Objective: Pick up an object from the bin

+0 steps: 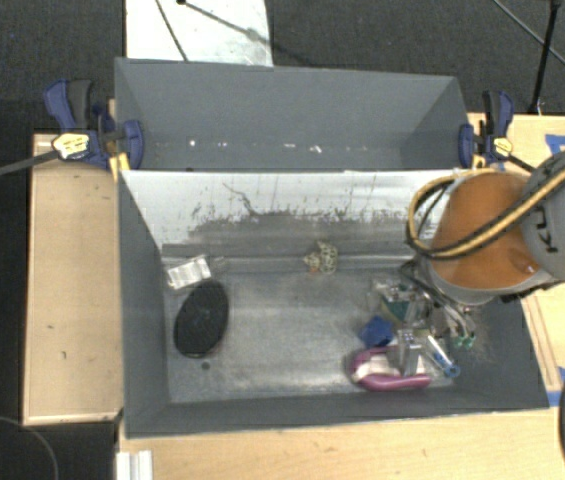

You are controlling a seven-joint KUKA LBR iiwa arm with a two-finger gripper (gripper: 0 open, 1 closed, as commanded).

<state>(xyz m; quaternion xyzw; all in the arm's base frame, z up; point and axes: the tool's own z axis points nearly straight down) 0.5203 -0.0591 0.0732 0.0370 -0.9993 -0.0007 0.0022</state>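
While the pincer (414, 348) is hanging low in the near-right corner of the bin (262, 388), the thing closest under it is a pink-and-purple curved piece (387, 373). That piece is lying flat on the bin floor just short of the near wall. I cannot tell whether the pincer is standing apart or together because its tip is blending into the clutter there, so I'm not calling this a grasp.

A small blue block (377, 330) is sitting just far-left of the pink piece, close enough that I can't tell if they're touching. A thin blue-green bit (452, 353) is lying right beside the pincer on its right.

Risks as I'm judging them:
- Three things are crowding one spot, so closing there is risking a double pick, or nudging the blue block away and catching nothing.
- The pink piece is looking low and rounded. A shallow pinch is likely squeezing it out sideways toward the near wall.
- The near wall and right wall are both close, so any descent or sideways correction is risking a scrape on metal.

The black oval brush (200, 318), crumpled silver wrapper (187, 270) and small brownish lump (320, 258) are sitting well apart to the left and far side, so they are not interfering.
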